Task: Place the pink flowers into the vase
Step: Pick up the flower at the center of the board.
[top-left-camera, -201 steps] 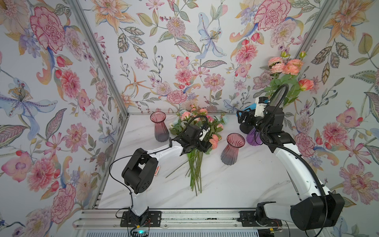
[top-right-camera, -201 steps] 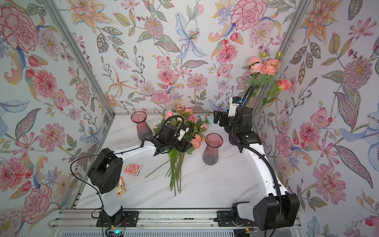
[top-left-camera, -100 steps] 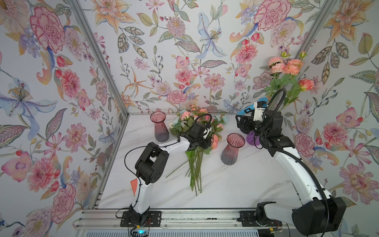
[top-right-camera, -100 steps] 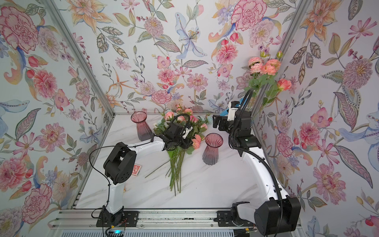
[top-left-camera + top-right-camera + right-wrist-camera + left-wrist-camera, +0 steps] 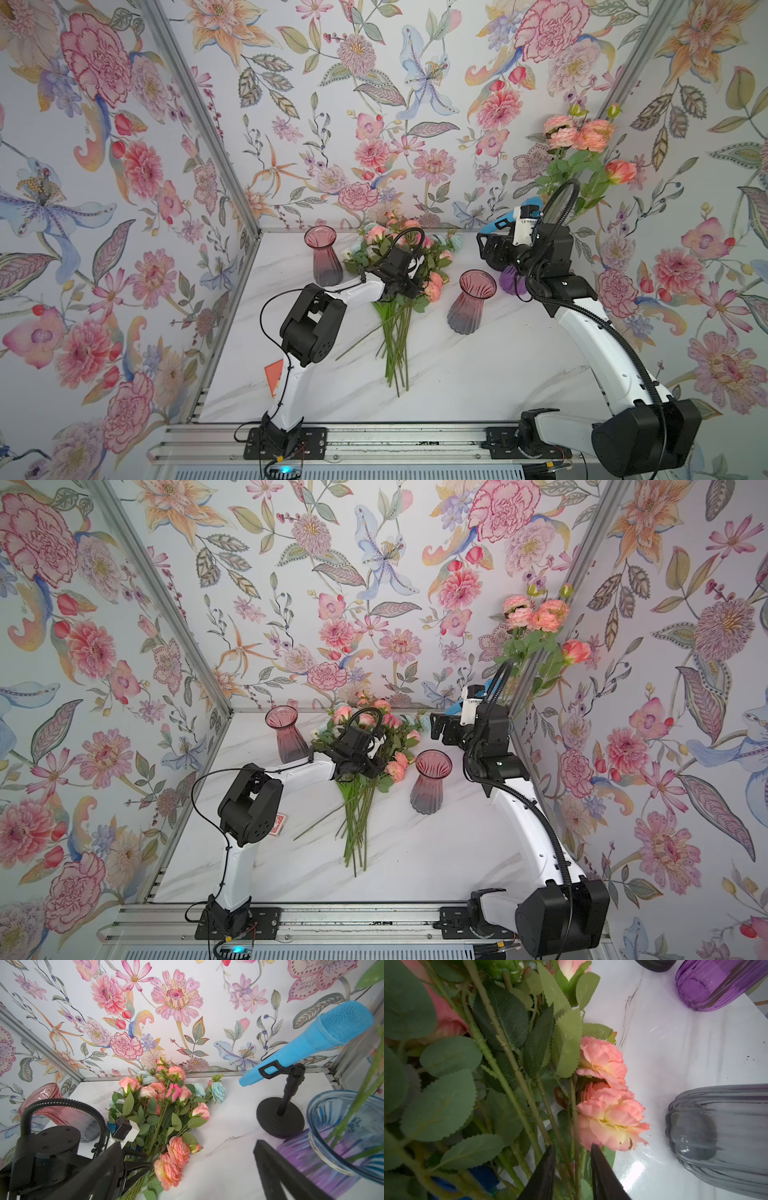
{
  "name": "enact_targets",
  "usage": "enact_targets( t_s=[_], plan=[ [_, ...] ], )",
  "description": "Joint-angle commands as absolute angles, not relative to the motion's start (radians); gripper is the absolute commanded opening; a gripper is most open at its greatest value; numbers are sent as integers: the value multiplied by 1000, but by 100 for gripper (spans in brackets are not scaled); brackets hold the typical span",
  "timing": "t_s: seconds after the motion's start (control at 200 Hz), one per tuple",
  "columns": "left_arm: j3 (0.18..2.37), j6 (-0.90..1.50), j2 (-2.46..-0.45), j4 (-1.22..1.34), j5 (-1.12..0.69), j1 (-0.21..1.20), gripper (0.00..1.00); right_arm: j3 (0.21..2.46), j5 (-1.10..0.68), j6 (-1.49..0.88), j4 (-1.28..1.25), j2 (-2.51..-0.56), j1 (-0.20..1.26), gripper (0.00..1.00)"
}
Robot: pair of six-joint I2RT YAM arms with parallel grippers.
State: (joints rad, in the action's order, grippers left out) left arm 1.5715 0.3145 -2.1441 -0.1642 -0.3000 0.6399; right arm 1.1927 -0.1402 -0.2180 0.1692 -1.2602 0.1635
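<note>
Red is the small flat packet (image 5: 277, 825) farthest left, lying on the white marble-patterned tabletop (image 5: 478, 386) beside the left arm. Next we see a tall pink glass vase with a flared mouth (image 5: 322, 259), upright near the back wall. Just to its right lies the bundle of pink flowers (image 5: 434, 286): salmon and pink cloth blooms with a few pale blue blooms (image 5: 218, 1091) among them, heads toward the back wall, long green stems (image 5: 395, 345) fanning toward the front edge. The left gripper (image 5: 573, 1159) sits in this bundle where leaves meet stems. In the left wrist view its two dark fingers (image 5: 548, 1169) stand a narrow gap apart with thin stems running between them, and we cannot tell whether they press on those stems. Beside the bundle stands a ribbed glass vase shading from pink to grey (image 5: 471, 303), upright and just apart from the blooms. Further right a purple ribbed glass vase (image 5: 716, 982) shows, largely hidden behind the right arm in both top views. The right gripper (image 5: 486, 253) hovers near it, fingers spread wide and holding nothing. Behind it a bright blue microphone (image 5: 311, 1043) sits tilted in a black stand with a round base (image 5: 278, 1120). At the far right a blue glass vase (image 5: 318, 1122) holds green stems, and in both top views a second bunch of pink flowers (image 5: 582, 133) rises above the arm in that rear corner.
</note>
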Motion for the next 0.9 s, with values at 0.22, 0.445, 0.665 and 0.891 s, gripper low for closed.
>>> enact_targets(
  t_s=[0.22, 0.445, 0.665, 0.891],
  plan=[
    [1541, 267, -2112, -222, -418, 636, 28, 1156, -157, -247, 146, -1246, 176, 100],
    [1535, 276, -2120, -214, -405, 628, 28, 1154, -157, -248, 145, -1242, 178, 100],
    [1549, 277, -2118, -209, -371, 625, 28, 1154, -160, -249, 144, -1236, 178, 99],
    [1576, 283, -2134, -215, -367, 625, 28, 1154, -163, -250, 140, -1243, 181, 99]
  ],
)
